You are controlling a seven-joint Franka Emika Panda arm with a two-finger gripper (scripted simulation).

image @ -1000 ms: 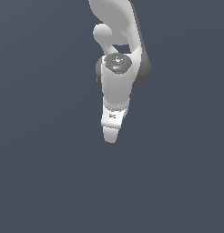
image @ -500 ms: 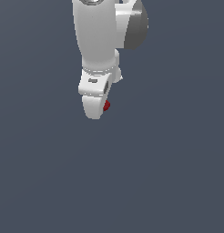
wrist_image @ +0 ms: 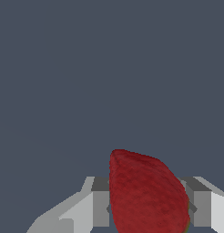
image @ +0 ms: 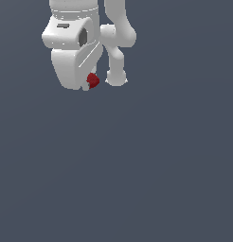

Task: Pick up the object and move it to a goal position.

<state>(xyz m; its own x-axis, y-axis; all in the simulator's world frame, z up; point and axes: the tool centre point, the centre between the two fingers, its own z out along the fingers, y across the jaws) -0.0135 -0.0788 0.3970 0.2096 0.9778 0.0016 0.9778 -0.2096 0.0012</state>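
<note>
The object is a small red strawberry-like lump (image: 93, 81), seen at the lower tip of my white gripper (image: 90, 84) in the upper left of the exterior view. In the wrist view the strawberry (wrist_image: 145, 193) fills the space between my two grey-white fingers (wrist_image: 99, 205), which are shut on it from both sides. A sliver of green shows at its edge. The gripper body hides most of the fingers in the exterior view. The strawberry looks held up off the grey surface.
The white arm's links (image: 116, 42) stand just to the exterior view's right of the gripper. A plain dark grey surface (image: 137, 165) fills everything else in both views. No goal marker shows.
The arm has swung and come much closer to the exterior camera. The strawberry, unseen at first, shows at the gripper's tip and has moved with it.
</note>
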